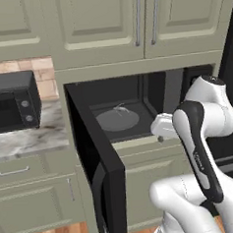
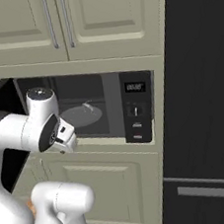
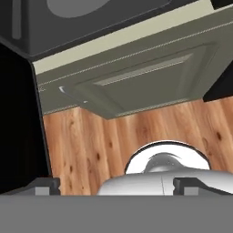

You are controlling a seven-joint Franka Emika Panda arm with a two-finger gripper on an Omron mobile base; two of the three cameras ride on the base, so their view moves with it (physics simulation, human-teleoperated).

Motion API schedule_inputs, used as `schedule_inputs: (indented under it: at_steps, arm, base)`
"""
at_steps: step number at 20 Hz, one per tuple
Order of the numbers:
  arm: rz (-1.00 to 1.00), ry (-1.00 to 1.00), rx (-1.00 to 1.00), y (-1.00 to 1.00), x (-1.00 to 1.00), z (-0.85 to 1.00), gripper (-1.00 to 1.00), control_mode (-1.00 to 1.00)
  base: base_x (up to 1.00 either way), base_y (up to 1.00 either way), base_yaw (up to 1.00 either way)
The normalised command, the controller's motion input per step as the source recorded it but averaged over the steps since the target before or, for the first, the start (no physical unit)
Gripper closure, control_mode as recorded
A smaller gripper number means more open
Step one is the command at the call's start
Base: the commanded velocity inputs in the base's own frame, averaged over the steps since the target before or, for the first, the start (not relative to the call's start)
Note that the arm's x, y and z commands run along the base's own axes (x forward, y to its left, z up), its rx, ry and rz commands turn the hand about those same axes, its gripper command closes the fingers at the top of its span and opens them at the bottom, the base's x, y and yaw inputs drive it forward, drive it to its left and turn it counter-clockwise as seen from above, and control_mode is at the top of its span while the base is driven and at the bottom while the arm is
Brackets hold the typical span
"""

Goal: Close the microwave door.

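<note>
The microwave (image 1: 136, 95) (image 2: 106, 92) is built into the cabinet wall and stands open, showing its grey interior and round glass turntable (image 1: 117, 120) (image 2: 82, 115). Its control panel (image 2: 138, 112) is on the right. The glossy black microwave door (image 1: 99, 159) (image 3: 18, 113) swings far out from its left hinge, curved handle (image 1: 98, 203) low on its edge. My gripper (image 1: 161, 138) (image 2: 63, 150) (image 3: 118, 186) hangs just in front of the microwave's lower front edge, right of the door and apart from it. It points down at the floor, open and holding nothing.
A black toaster oven (image 1: 11, 103) with two knobs sits on the marble counter (image 1: 31, 139) to the left. A tall black fridge (image 2: 206, 97) stands to the right. Below the microwave are a cabinet door (image 3: 136, 77) and wood floor (image 3: 91, 145).
</note>
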Motion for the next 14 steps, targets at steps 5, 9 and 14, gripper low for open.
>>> schedule_inputs:
  at_steps: [5,9,14]
  arm:
    - [0.00,0.00,0.00,0.00,0.00,0.00,-1.00,1.00]
    - [0.00,0.00,0.00,0.00,0.00,0.00,-1.00,1.00]
    - [0.00,0.00,0.00,0.00,0.00,0.00,-1.00,1.00]
  base:
    - [-0.63,0.00,0.00]
    - [-0.93,0.00,0.00]
    - [-0.46,0.00,0.00]
